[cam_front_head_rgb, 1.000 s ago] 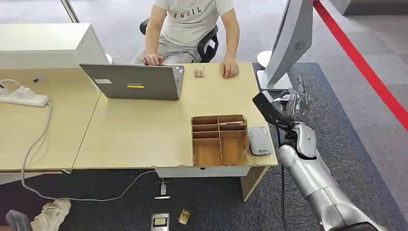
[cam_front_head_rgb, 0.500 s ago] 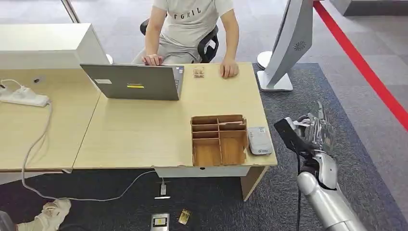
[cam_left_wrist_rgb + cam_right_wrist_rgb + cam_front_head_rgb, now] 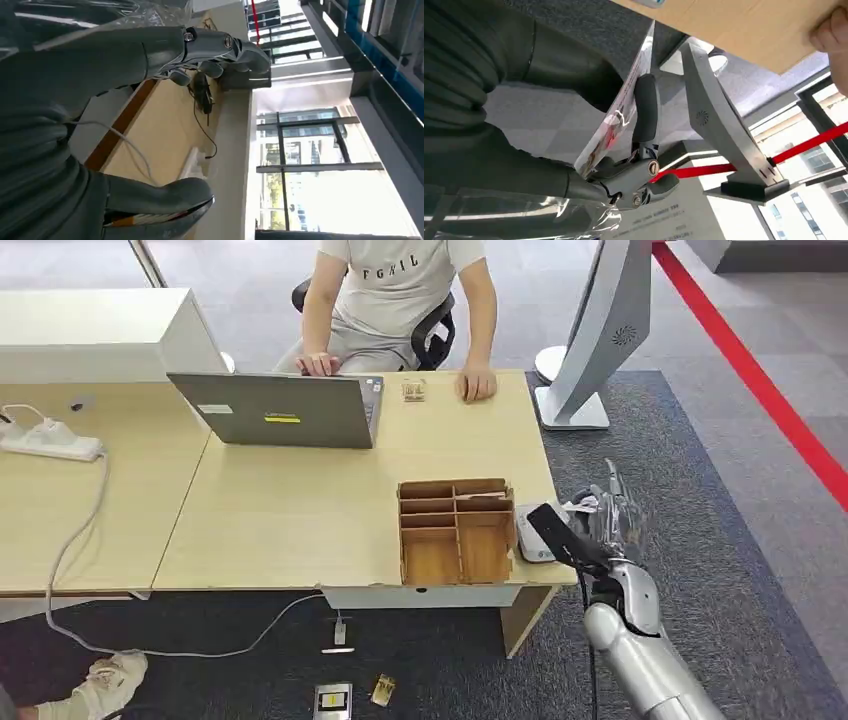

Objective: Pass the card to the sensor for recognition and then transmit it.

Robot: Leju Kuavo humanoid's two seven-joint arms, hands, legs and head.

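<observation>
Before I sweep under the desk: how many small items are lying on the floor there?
2. A flat card-like item with a yellow mark lies on the dark carpet below the desk's front edge, and a smaller brownish piece sits just beside it. Others may be hidden under the desk.

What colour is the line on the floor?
Red. The floor stripe runs diagonally beside the grey carpet, clearest in the head view.

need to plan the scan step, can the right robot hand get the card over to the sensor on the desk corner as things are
Probably yes. The right robot hand holds the card just off the desk's corner, beside the sensor. Nothing stands between them; the wooden organizer sits on the sensor's far side.
</observation>
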